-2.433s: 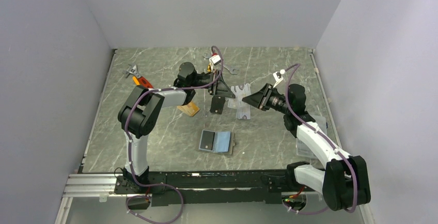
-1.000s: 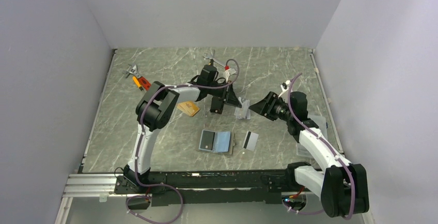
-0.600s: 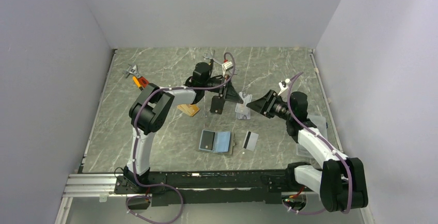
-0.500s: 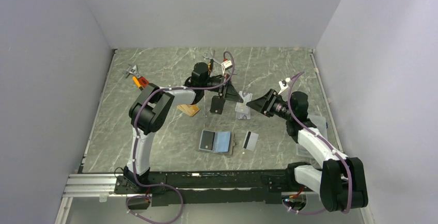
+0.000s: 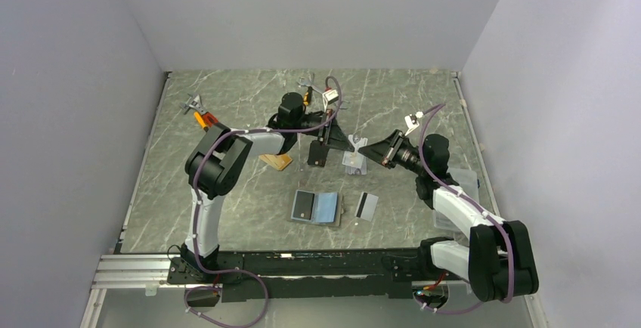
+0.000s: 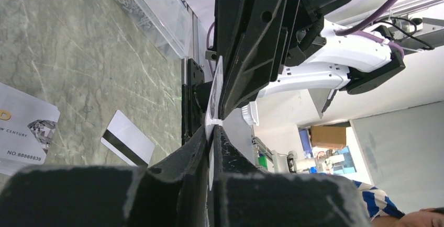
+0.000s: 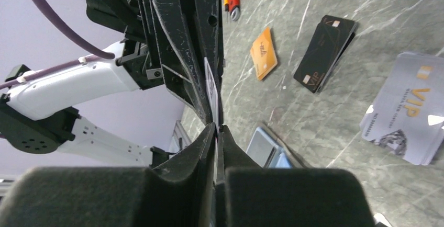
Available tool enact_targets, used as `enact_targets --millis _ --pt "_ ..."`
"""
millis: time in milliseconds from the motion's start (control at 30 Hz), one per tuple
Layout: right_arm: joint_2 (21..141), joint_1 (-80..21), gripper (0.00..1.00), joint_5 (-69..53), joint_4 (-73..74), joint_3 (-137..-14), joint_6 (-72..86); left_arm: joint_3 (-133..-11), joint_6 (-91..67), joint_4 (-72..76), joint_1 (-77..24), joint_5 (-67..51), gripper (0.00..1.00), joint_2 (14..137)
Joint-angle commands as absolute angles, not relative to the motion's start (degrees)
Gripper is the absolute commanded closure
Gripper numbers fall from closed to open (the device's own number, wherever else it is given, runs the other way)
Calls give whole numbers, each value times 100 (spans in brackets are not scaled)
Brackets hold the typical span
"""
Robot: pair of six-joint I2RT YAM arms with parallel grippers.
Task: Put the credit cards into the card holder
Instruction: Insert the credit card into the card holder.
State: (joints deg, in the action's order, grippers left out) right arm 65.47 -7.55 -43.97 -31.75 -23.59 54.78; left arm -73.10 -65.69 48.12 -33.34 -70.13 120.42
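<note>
My left gripper (image 5: 346, 142) and right gripper (image 5: 363, 147) meet tip to tip above the table, both shut on one pale silver-grey card (image 5: 354, 145). The card shows edge-on in the left wrist view (image 6: 215, 93) and in the right wrist view (image 7: 211, 92). The card holder (image 5: 317, 207) lies open, blue-grey inside, near the front. A white card with a black stripe (image 5: 367, 205) lies right of it. The black card (image 5: 318, 154) and orange card (image 5: 277, 161) lie left of the grippers. Silver-grey cards (image 5: 354, 163) lie below them.
A clear plastic box (image 5: 453, 207) stands by the right arm. An orange-handled tool (image 5: 202, 119) and metal wrenches (image 5: 307, 83) lie at the back of the marble table. Grey walls close the sides and back.
After the earliest frame the white striped card came to lie on the table beside the card holder. My right gripper has stayed close to my left gripper, and both stay on the card.
</note>
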Motion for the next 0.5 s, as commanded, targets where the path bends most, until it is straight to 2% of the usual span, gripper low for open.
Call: enact_targets --millis 0,167,300,333,367,400,433,467 --pt "6480 -880 99 -4428 -3709 -2398 5636 -7165 -6290 4662 -3401 -6922 85 11555" --pt "6390 -924 100 -4385 -3660 -2351 5690 -7004 -5631 3816 -3428 -6827 78 11205" --pt "6122 -999 100 -4305 -2986 -2566 5387 -7004 -4992 2967 -3425 -6727 62 10901" --pt "6013 -1044 100 -4206 -2642 -2658 5224 -6987 -4800 2690 -3427 -6671 55 10817" --pt "5913 -1098 100 -4129 -2253 -2782 5051 -6971 -4592 2393 -3433 -6609 38 10724" --pt "5774 -1168 100 -3960 -1793 -2934 4813 -6964 -4345 1976 -3413 -6555 7 10632" --pt "5650 -1264 100 -3736 -1177 -3088 4564 -6966 -4056 1584 -3365 -6530 1 10511" --pt "5501 -1390 100 -3518 -699 -3215 4314 -6951 -3721 1165 -3295 -6461 1 10360"
